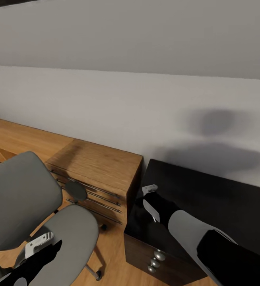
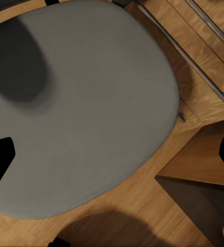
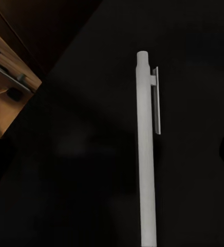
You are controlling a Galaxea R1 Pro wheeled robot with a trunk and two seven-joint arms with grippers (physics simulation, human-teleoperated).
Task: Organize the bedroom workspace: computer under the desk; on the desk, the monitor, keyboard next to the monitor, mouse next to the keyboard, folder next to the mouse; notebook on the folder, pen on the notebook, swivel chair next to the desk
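A white pen [image 3: 147,154] lies flat on the glossy black desk [image 1: 209,190], directly under my right gripper [image 3: 112,154], which is open with a finger on either side and not touching it. In the head view that gripper [image 1: 148,194] hovers over the desk's near left corner. The grey swivel chair [image 1: 66,234] stands left of the desk with a bare seat [image 2: 86,113]. My left gripper [image 2: 114,159] hangs open above the seat and holds nothing; it sits low at the left [image 1: 40,242]. Computer, monitor, keyboard, mouse, folder and notebook are out of view.
A light-wood drawer unit [image 1: 98,174] with metal bar handles stands between chair and desk, against the white wall. The desk's dark drawer block with silver knobs [image 1: 156,262] faces me. A narrow strip of wooden floor [image 2: 143,206] separates the chair seat from the desk.
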